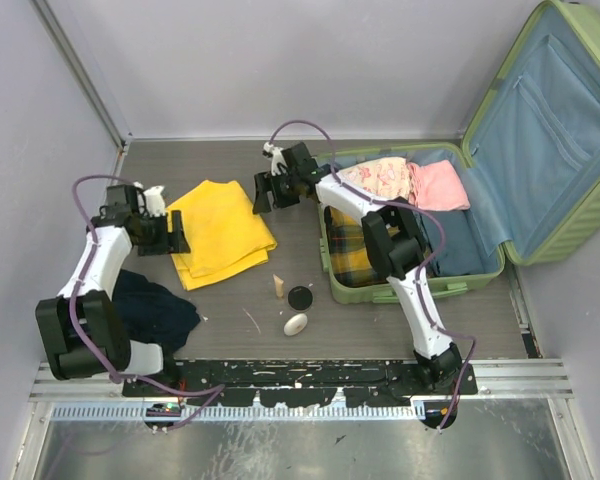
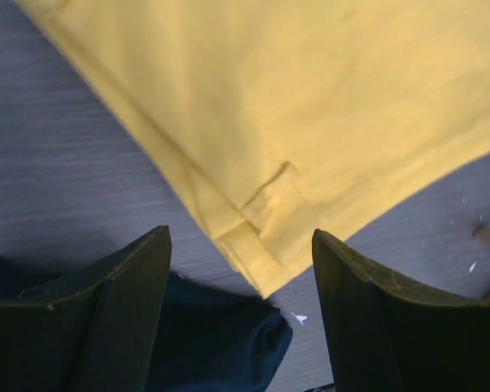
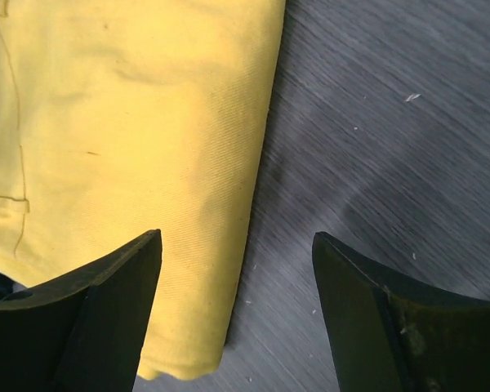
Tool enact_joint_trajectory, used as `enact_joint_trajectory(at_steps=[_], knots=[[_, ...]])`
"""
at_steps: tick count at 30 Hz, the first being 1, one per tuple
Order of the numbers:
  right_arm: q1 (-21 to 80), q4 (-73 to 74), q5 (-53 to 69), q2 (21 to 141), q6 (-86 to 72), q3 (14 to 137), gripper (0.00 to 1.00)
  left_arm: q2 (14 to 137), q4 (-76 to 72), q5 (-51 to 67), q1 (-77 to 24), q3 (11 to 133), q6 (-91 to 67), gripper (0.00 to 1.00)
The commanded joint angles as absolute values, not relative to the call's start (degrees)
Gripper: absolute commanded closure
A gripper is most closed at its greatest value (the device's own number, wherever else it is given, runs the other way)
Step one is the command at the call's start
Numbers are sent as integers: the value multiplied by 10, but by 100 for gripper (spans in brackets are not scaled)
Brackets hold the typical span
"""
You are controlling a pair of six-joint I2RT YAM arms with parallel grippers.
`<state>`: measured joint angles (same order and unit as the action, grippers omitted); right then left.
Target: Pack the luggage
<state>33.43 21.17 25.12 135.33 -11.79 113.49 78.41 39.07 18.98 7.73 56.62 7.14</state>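
**Kid:** Where is the luggage sitting?

**Me:** The luggage (image 1: 550, 130) is lying open on the table (image 1: 220, 160), off to the right of the yellow cloth (image 1: 220, 232). Its green lid is leaning back, away from the yellow cloth, and its blue inside is showing.

**Kid:** Is anything lying in it?

**Me:** Yes. A flowery cloth (image 1: 380, 178), a pink cloth (image 1: 440, 185) and a checked cloth (image 1: 348, 245) are lying inside.

**Kid:** What is your left gripper doing?

**Me:** My left gripper (image 1: 177, 233) is hanging at the left edge of the yellow cloth. Its two fingers are standing wide apart and are holding nothing. Looking down from that wrist, I am seeing a corner of the yellow cloth between them.

**Kid:** And the other one?

**Me:** My right gripper (image 1: 265, 192) is hanging at the far right edge of the yellow cloth. Its fingers are standing wide apart too, and they are holding nothing. One finger is hanging over the yellow cloth and the other over bare table just beside it. I cannot tell if they are touching it.

**Kid:** What else is lying around?

**Me:** A dark blue cloth (image 1: 155, 305) is lying right by the near left corner of the yellow cloth. A little wooden piece (image 1: 278, 287), a black round thing (image 1: 300, 297) and a white oval thing (image 1: 296, 324) are lying near its near right corner.
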Motion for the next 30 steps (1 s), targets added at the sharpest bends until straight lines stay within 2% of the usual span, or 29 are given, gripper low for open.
enact_joint_trajectory(at_steps=[1, 13, 20, 25, 28, 30], knots=[[356, 177, 249, 1365, -126, 1167, 22, 786, 338, 183, 144, 550, -77, 30], [388, 172, 227, 1399, -96, 1172, 31, 892, 308, 183, 178, 562, -115, 26], [400, 170, 233, 1404, -102, 1157, 41, 978, 277, 201, 178, 582, -138, 31], [401, 169, 235, 1404, -101, 1159, 49, 1019, 255, 245, 175, 589, -157, 46], [401, 166, 251, 1385, -98, 1166, 62, 1032, 251, 267, 167, 587, -160, 65], [402, 155, 270, 1369, -101, 1167, 74, 1024, 246, 279, 163, 584, -162, 79]])
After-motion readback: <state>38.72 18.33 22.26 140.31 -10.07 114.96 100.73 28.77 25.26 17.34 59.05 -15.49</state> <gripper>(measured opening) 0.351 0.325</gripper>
